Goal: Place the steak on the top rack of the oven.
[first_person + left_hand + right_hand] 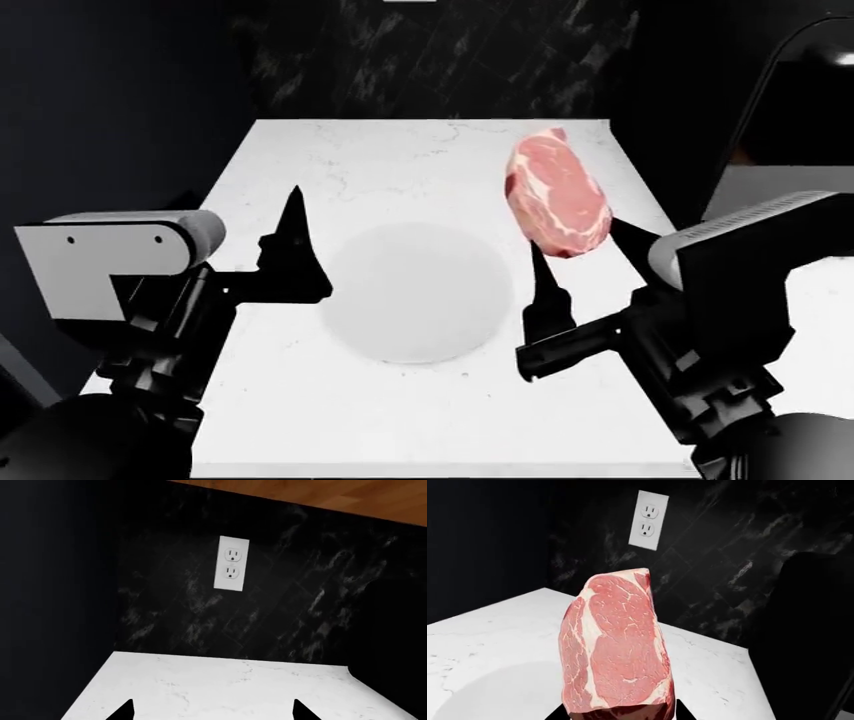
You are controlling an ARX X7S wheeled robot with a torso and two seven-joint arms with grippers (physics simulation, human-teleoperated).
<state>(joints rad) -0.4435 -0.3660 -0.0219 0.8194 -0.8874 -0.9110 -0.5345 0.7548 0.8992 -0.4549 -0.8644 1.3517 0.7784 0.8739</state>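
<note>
The steak [558,192], red-pink with white marbling, stands on edge above the right part of the white counter [400,150]. My right gripper [577,240] is shut on its lower end, one black finger on each side. In the right wrist view the steak [617,650] fills the middle and rises from between the jaws. My left gripper [213,710] is open with nothing between its fingers, hovering over the counter's left side [296,245]. The oven is out of view.
A round white plate [407,292] lies on the counter between the two grippers. A black marbled wall with a white outlet [231,563] closes the back. A dark bulky object [810,630] stands at the counter's right end. A dark wall [53,605] bounds the left.
</note>
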